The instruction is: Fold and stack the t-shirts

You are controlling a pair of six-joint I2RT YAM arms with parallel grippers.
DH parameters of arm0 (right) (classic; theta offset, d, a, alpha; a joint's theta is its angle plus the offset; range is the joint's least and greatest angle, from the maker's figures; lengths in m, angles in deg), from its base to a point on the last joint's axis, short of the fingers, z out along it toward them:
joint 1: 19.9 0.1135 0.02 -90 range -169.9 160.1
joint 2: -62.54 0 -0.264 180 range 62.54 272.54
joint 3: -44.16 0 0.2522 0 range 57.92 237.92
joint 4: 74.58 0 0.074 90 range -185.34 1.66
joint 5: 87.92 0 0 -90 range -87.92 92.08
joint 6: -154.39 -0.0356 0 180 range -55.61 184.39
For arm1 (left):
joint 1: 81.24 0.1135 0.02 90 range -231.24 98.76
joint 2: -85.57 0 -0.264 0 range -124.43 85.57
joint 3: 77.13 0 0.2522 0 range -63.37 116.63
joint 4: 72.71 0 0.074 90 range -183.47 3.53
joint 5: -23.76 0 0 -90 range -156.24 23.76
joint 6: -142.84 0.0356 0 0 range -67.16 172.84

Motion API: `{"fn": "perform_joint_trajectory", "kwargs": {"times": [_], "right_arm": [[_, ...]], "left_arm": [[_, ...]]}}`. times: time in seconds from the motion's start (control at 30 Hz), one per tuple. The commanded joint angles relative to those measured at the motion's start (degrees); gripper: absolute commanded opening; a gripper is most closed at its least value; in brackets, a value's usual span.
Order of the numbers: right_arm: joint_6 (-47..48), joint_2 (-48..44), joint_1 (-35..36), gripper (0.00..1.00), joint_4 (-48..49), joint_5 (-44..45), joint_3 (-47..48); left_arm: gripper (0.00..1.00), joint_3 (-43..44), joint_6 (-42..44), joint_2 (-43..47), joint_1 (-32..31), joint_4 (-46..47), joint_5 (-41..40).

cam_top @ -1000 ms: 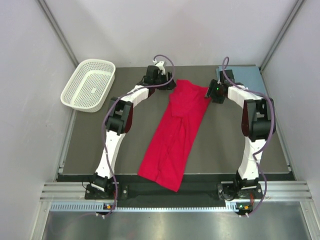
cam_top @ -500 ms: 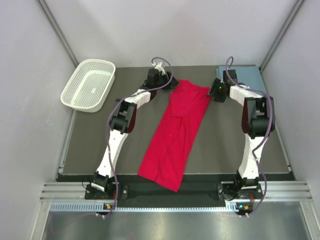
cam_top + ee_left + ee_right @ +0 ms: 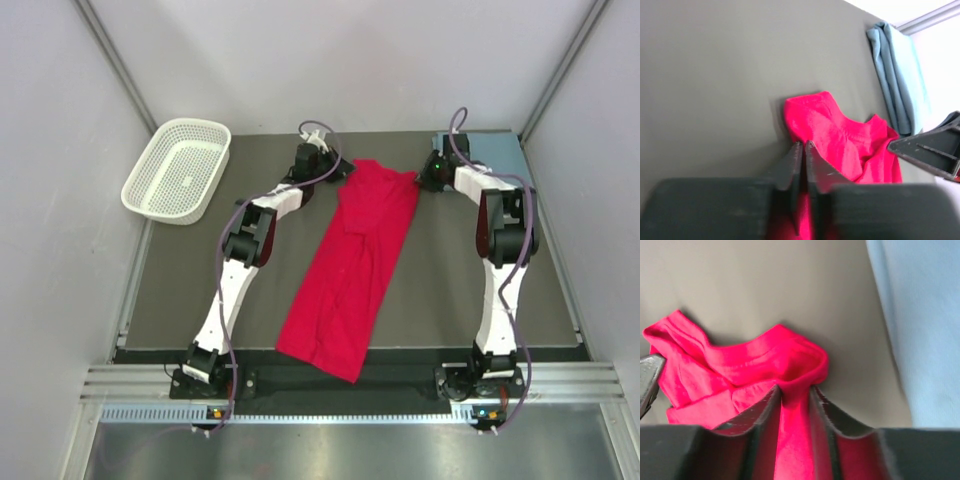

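The red t-shirt [image 3: 350, 270] lies as a long folded strip running diagonally from the table's front to the back. My left gripper [image 3: 337, 172] is at its far left corner, jaws nearly together on the cloth edge [image 3: 804, 145]. At the far right corner my right gripper [image 3: 424, 180] is shut, pinching a raised fold of red cloth [image 3: 795, 389]. The blue-grey t-shirt [image 3: 495, 152] lies folded at the back right corner, also seen in the right wrist view [image 3: 920, 315] just beside the red collar.
A white mesh basket [image 3: 195, 123] stands at the back left of the dark mat. Grey walls close in on the left, back and right. The shirt's near end lies by the table's front edge.
Both grippers have closed on the far corners of the red t-shirt. My right arm has stretched a little farther toward the back.
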Motion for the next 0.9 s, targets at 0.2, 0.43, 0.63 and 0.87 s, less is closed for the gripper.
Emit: {"fn": "perform_joint_trajectory", "kwargs": {"times": [0.2,0.43,0.63,0.87], "right_arm": [[2.29,7.72,3.12,0.12,-1.35,-1.25,15.25],[0.36,13.51,4.97,0.16,-3.10,-1.86,26.58],[-0.61,16.95,5.67,0.49,-4.78,-3.10,36.35],[4.39,13.26,8.75,0.59,-6.01,0.59,37.40]], "left_arm": [[0.00,-3.94,2.00,7.10,5.10,4.18,-4.08],[0.00,-6.05,8.95,11.59,7.13,-1.08,-7.34],[0.18,-5.96,13.17,14.13,7.22,-4.95,-8.48],[0.64,-7.19,16.94,19.57,7.22,-10.84,-8.74]]}}
